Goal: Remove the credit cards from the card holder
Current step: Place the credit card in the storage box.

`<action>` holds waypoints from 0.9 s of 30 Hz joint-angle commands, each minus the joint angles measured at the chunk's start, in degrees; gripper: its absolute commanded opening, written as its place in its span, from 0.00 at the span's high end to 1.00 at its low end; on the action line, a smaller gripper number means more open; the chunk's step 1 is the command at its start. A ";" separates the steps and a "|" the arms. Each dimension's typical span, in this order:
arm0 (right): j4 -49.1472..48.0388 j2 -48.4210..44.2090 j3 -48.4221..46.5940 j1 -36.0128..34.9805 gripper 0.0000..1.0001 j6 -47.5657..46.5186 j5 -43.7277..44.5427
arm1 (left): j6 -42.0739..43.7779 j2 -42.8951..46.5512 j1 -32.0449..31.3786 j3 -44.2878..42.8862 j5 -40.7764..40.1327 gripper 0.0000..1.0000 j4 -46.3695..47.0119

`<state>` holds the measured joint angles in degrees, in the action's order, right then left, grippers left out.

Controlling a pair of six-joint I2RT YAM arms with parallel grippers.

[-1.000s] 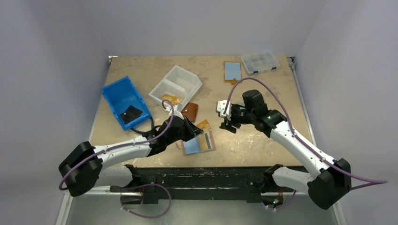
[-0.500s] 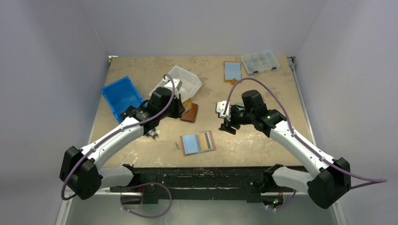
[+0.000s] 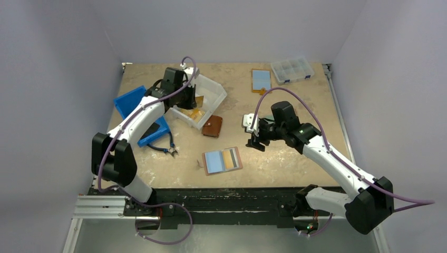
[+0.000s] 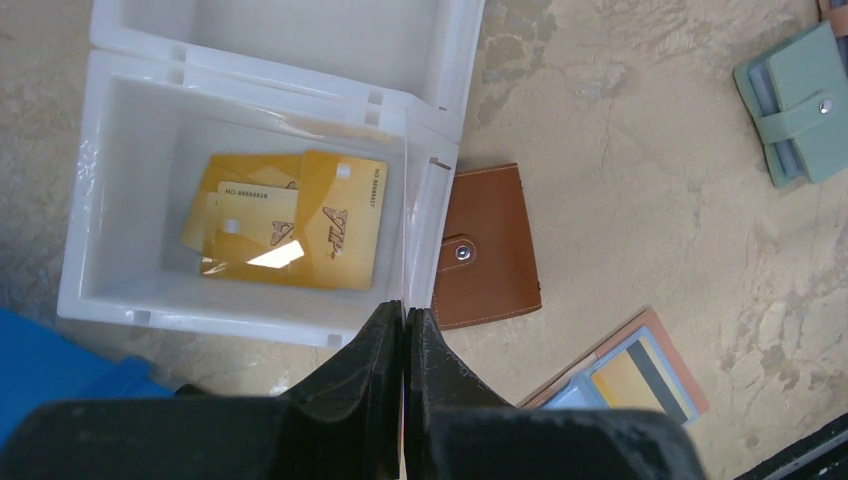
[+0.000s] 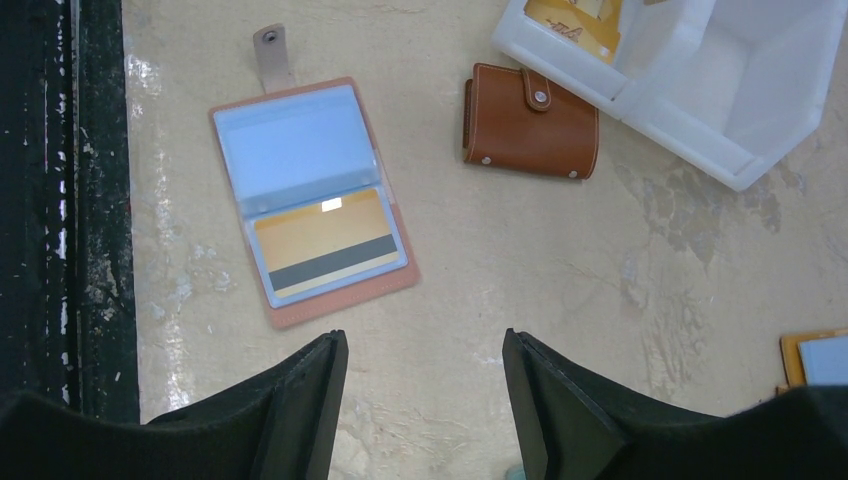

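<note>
The open card holder (image 3: 222,160) lies flat near the table's front edge, also in the right wrist view (image 5: 310,190). One blue sleeve holds a yellow credit card (image 5: 325,243) with a dark stripe. My left gripper (image 3: 195,100) hangs over the white bin (image 3: 211,87). Its jaws are shut (image 4: 404,310) on a yellow card, seen edge-on as a thin sliver between them. Several yellow cards (image 4: 290,235) lie inside that bin. My right gripper (image 3: 256,141) hovers open (image 5: 425,400) above bare table, right of the holder.
A brown snap wallet (image 3: 213,126) lies between bin and holder. A blue bin (image 3: 134,103) sits at the left, with pliers (image 3: 166,149) in front of it. At the back are a clear organiser box (image 3: 292,69) and another card holder (image 3: 261,80).
My left arm swung from the open card holder up and back to the white bin, jaws staying shut. The right arm has not moved.
</note>
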<state>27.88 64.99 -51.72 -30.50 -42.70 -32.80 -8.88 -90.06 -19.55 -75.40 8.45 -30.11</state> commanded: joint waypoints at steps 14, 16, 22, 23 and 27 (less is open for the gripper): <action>0.13 -0.20 -1.19 0.10 0.34 -0.72 -1.84 | 10.58 -10.81 3.21 -10.30 1.36 1.00 -9.50; 0.16 -0.09 -1.19 0.11 0.34 -0.72 -1.83 | 11.03 -12.38 3.73 -10.74 2.62 1.00 -9.57; 0.16 0.13 -1.15 0.03 0.34 -0.81 -1.83 | 11.37 -16.21 4.81 -12.19 4.56 1.00 -10.20; 0.16 0.20 -1.10 0.11 0.34 -0.81 -1.83 | 11.24 -16.63 4.91 -12.35 4.70 1.00 -10.11; 0.18 0.40 -1.10 0.05 0.34 -0.90 -1.83 | 10.91 -18.29 5.42 -13.02 4.84 0.98 -10.03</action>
<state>27.92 65.32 -51.72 -30.50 -42.72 -33.01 1.17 -107.59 -14.96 -85.17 11.81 -40.23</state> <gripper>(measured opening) 0.664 0.036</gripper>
